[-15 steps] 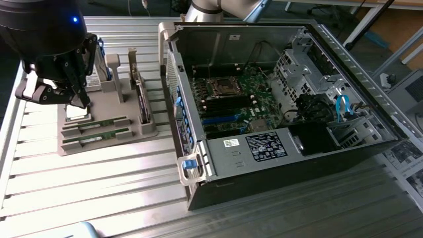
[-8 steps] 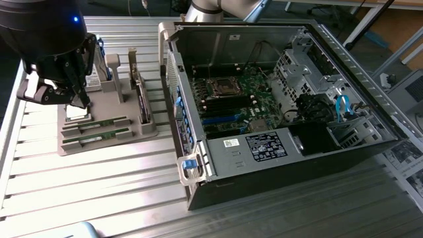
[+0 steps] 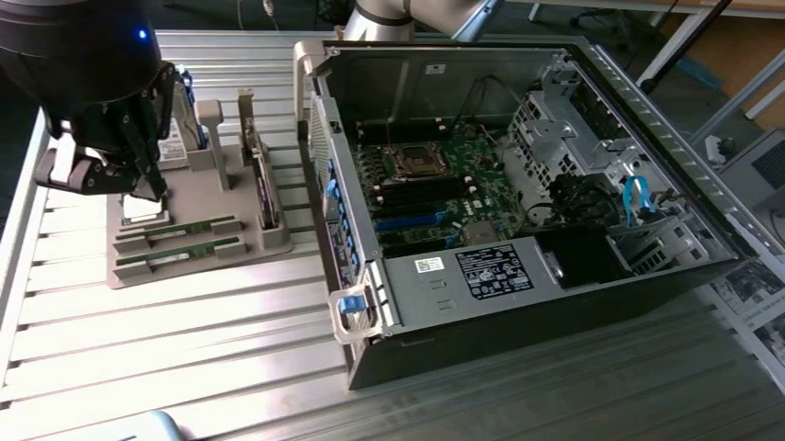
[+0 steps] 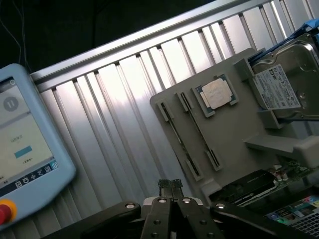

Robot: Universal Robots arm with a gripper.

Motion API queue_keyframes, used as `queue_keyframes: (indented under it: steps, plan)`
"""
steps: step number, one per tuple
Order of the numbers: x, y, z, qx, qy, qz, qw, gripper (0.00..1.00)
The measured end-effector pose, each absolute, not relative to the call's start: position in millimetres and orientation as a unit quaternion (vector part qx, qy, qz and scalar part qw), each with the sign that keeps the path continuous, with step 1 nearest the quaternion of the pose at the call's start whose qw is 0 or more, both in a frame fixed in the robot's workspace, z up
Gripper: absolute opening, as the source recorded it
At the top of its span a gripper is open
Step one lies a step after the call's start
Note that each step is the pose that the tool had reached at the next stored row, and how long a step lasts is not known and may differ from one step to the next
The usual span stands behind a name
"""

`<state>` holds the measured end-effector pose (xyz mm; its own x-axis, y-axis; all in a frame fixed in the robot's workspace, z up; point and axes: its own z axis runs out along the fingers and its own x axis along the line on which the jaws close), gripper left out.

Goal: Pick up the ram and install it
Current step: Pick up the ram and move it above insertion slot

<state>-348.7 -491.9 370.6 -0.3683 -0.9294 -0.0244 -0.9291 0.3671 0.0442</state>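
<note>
Gripper (image 3: 157, 191) (image 4: 169, 184), pinched shut and empty, hangs upper left over the grey holder (image 3: 129, 276); ram stick (image 3: 190, 229) and its twin (image 3: 193, 252) lie slotted just below; ribbed table (image 3: 184, 349) lies open at lower left.

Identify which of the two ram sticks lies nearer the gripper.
The ram stick beside the square CPU chip, closest to the gripper; the other stick lies at the grey holder's outer edge.

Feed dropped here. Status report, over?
Gripper shut, empty, over tray. Two ram sticks lying in tray slots. Nothing blocking them.
</note>
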Motion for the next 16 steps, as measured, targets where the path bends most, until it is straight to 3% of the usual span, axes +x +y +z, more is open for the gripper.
queue_keyframes:
  steps: [16]
  plan:
    - [-348.7,-491.9,369.9,0.601,-0.799,-0.025,0.004,0.11]
